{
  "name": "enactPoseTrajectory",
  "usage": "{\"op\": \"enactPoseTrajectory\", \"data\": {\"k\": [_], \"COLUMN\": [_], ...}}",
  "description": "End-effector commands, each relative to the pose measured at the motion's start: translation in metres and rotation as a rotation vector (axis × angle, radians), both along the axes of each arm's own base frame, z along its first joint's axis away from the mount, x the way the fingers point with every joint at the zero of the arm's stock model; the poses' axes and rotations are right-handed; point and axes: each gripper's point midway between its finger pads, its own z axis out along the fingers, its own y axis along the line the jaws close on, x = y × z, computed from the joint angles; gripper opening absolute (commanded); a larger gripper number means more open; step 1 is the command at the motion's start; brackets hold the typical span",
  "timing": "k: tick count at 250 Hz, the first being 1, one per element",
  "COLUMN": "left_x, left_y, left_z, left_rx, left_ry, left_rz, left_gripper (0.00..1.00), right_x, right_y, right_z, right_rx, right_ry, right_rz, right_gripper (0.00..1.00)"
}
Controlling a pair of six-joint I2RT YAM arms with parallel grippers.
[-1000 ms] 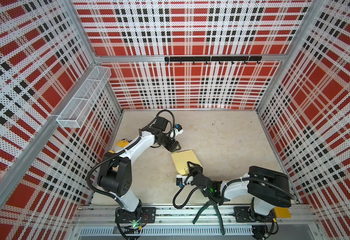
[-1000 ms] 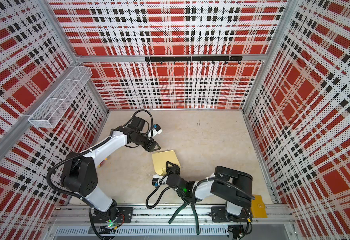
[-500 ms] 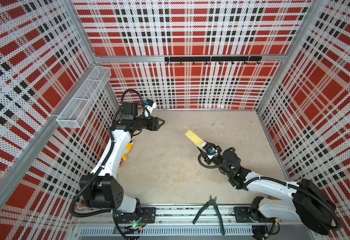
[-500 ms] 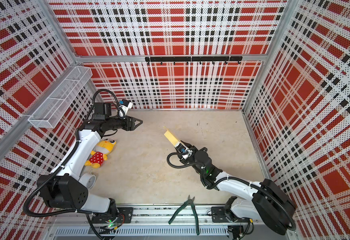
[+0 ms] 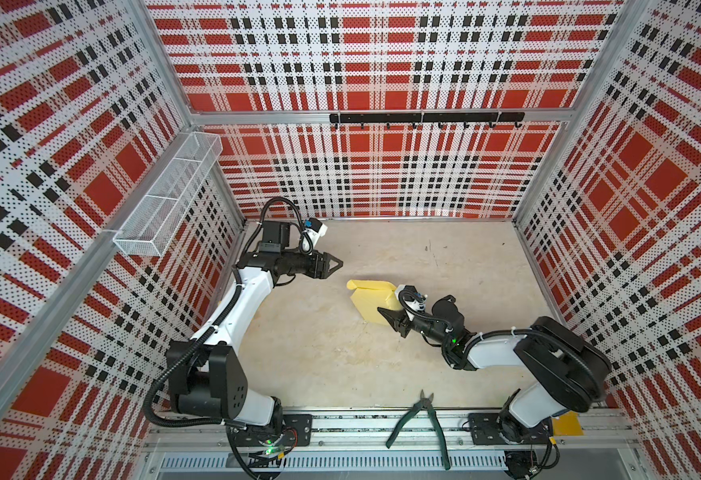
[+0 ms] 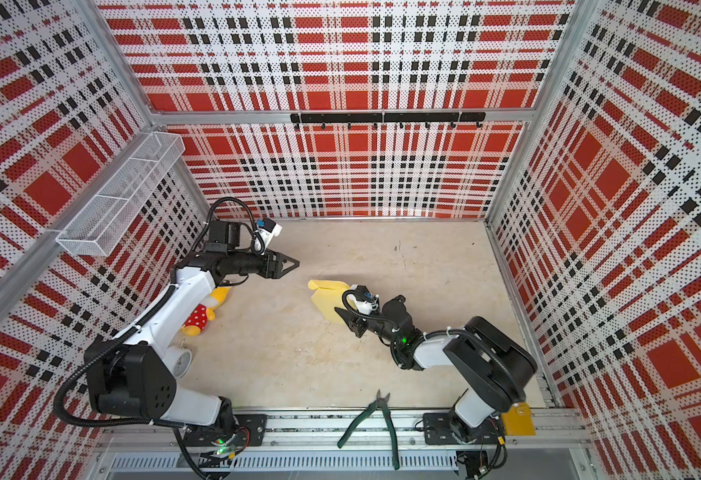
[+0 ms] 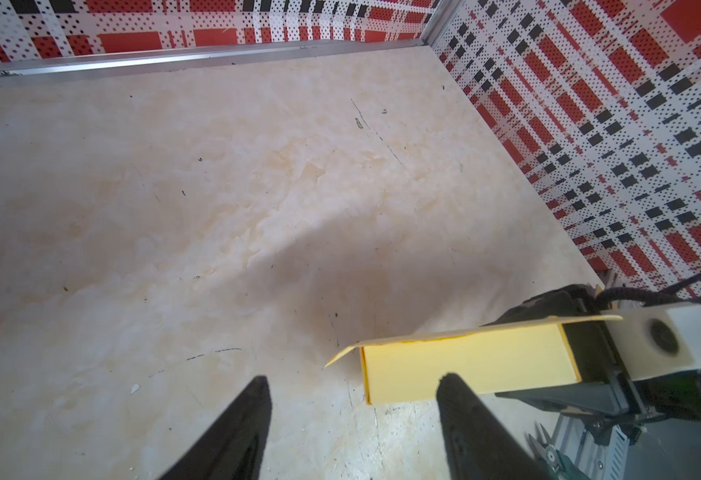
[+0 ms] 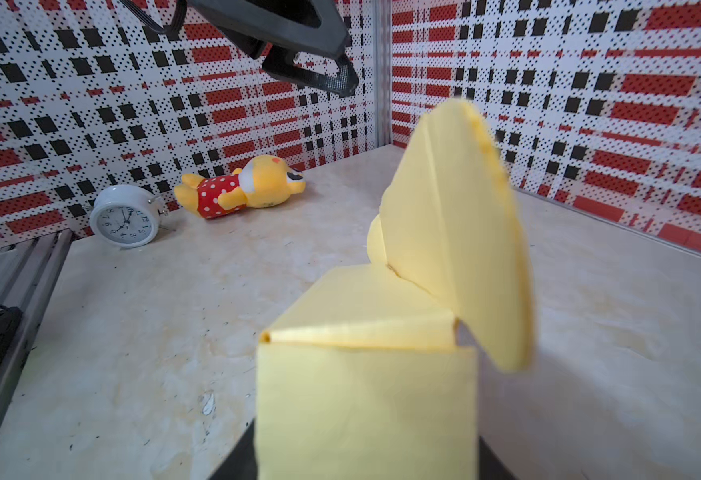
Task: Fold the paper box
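Half a second earlier the right gripper [image 5: 387, 316] had carried the paper box [image 5: 371, 299] edge-on, farther back from the pliers [image 5: 425, 405]. Now it had turned, and the box showed its broad face, behind the pliers and slightly to their left, over the middle of the table [image 5: 319, 357]. That gripper was clamped on the box's nearer corner. The left gripper [image 5: 337, 263], spread wide and empty, had edged closer, beyond the box from the pliers and further left. The box was pale yellow, part-folded into a shallow shell, one rounded flap standing open. Bare table lay all round it; the walls [image 5: 382, 178] stood well off.
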Motion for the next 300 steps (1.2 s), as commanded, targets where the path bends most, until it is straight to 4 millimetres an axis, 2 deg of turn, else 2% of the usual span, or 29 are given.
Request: {"op": "enactPoseTrajectory", "data": {"k": [1, 24, 41, 88, 116, 144, 179, 223, 258, 300], "left_x": [-0.01, -0.012, -0.012, -0.044, -0.052, -0.052, -0.038, -0.032, -0.035, -0.045], "left_y": [-0.006, -0.008, -0.01, -0.037, -0.043, -0.046, -0.046, -0.048, -0.053, -0.059], "left_z": [0.013, 0.012, 0.002, -0.02, -0.029, -0.037, -0.048, -0.061, -0.065, -0.07], "left_rx": [0.059, 0.132, 0.201, 0.174, 0.21, 0.246, 0.307, 0.335, 0.321, 0.291], "left_ry": [-0.12, -0.177, -0.198, -0.213, -0.27, -0.299, -0.298, -0.268, -0.253, -0.209], "left_rz": [-0.102, -0.172, -0.206, -0.416, -0.522, -0.581, -0.605, -0.663, -0.714, -0.76], "left_gripper": [0.68, 0.68, 0.68, 0.68, 0.66, 0.65, 0.6, 0.57, 0.51, 0.38], "right_x": [-0.001, -0.001, -0.001, -0.003, -0.003, -0.005, -0.005, -0.005, -0.004, 0.0], "right_y": [0.016, 0.022, 0.025, 0.026, 0.023, 0.023, 0.02, 0.019, 0.02, 0.016], "right_z": [0.039, 0.027, 0.02, 0.007, 0.003, -0.004, -0.008, -0.013, -0.017, -0.019], "right_rx": [0.143, 0.126, 0.115, 0.14, 0.16, 0.144, 0.13, 0.118, 0.11, 0.117], "right_ry": [-0.081, -0.065, -0.054, -0.024, -0.017, -0.008, -0.008, 0.003, 0.01, 0.01], "right_rz": [0.085, 0.122, 0.145, 0.184, 0.183, 0.197, 0.194, 0.202, 0.214, 0.203], "right_gripper": [0.48, 0.48, 0.48, 0.48, 0.48, 0.47, 0.48, 0.48, 0.48, 0.48]}}
